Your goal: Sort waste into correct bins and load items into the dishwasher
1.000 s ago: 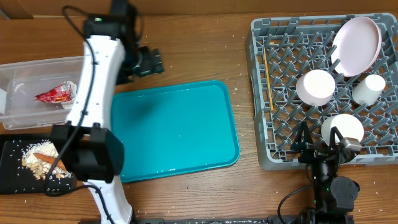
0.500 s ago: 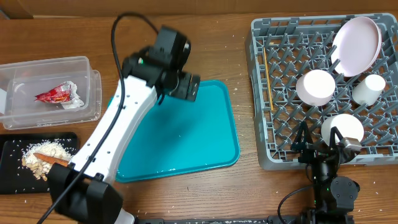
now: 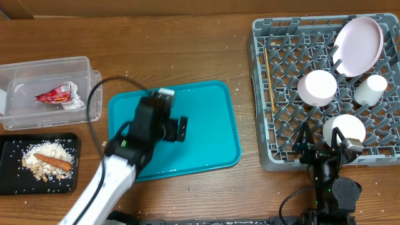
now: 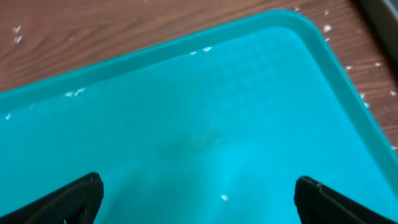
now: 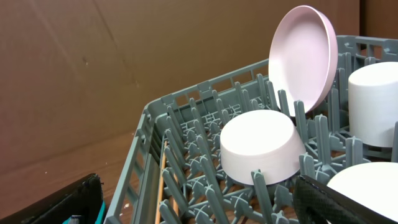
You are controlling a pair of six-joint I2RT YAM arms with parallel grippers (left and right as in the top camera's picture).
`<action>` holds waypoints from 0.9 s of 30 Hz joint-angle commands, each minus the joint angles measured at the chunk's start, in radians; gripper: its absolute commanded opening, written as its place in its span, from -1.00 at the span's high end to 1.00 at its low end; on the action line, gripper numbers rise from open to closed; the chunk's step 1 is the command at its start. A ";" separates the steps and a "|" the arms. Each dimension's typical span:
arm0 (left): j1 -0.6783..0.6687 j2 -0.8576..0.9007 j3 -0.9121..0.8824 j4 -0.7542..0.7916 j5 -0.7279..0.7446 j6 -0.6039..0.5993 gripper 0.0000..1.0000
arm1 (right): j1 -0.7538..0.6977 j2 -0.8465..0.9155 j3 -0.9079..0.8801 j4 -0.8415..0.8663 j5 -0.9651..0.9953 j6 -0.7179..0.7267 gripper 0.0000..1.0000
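Observation:
The clear tub (image 3: 90, 87) at the left holds the red wrapper (image 3: 53, 95) and white tissue (image 3: 75, 100). The black tray (image 3: 9, 172) holds the carrot stick (image 3: 53, 162) on beige scraps (image 3: 37, 156). The grey rack (image 3: 259, 94) holds a pink plate (image 3: 357, 45) (image 5: 305, 56), a bowl (image 3: 317, 87) (image 5: 261, 146), a cup (image 3: 370, 89), a second bowl (image 3: 344, 130) and chopsticks (image 3: 269, 78) (image 5: 165, 186). My left gripper (image 3: 181, 129) (image 4: 199, 199) is open and empty over the teal tray (image 3: 212, 125) (image 4: 205, 118). My right gripper (image 3: 324, 145) (image 5: 199, 202) is open and empty at the rack's front edge.
The teal tray lies in the middle of the wooden table with a few white crumbs on it. Crumbs are scattered on the wood around the bins and the rack. A brown wall shows behind the rack in the right wrist view.
My left arm has swung from beside the clear tub at the back left, rightward and toward the front, and is now low over the teal tray. The right arm has not moved.

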 commanded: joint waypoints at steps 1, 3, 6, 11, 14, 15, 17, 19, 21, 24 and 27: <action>0.063 -0.135 -0.161 0.084 0.021 0.013 -0.99 | -0.006 -0.010 -0.010 0.006 0.010 -0.006 -1.00; 0.104 -0.198 -0.225 0.109 0.044 0.006 -1.00 | -0.006 -0.010 -0.010 0.006 0.010 -0.006 -1.00; 0.172 -0.287 -0.296 0.114 0.086 -0.022 -1.00 | -0.006 -0.010 -0.010 0.006 0.010 -0.006 -1.00; 0.290 -0.468 -0.395 0.113 0.120 -0.110 -1.00 | -0.006 -0.010 -0.010 0.006 0.010 -0.006 -1.00; 0.320 -0.563 -0.445 0.111 0.120 -0.122 -1.00 | -0.006 -0.010 -0.010 0.006 0.010 -0.006 -1.00; 0.323 -0.591 -0.461 0.111 0.119 -0.122 -1.00 | -0.006 -0.010 -0.010 0.006 0.010 -0.006 -1.00; 0.324 -0.623 -0.483 0.115 0.114 -0.121 -1.00 | -0.006 -0.010 -0.010 0.006 0.010 -0.006 -1.00; 0.324 -0.626 -0.492 0.131 0.107 -0.121 -1.00 | -0.006 -0.010 -0.010 0.006 0.010 -0.006 -1.00; 0.324 -0.635 -0.505 0.165 0.105 -0.121 -1.00 | -0.006 -0.010 -0.010 0.006 0.010 -0.006 -1.00; 0.324 -0.679 -0.558 0.240 0.096 -0.121 -0.99 | -0.006 -0.010 -0.010 0.006 0.010 -0.006 -1.00; 0.324 -0.752 -0.638 0.284 0.080 -0.121 -1.00 | -0.006 -0.010 -0.010 0.006 0.010 -0.006 -1.00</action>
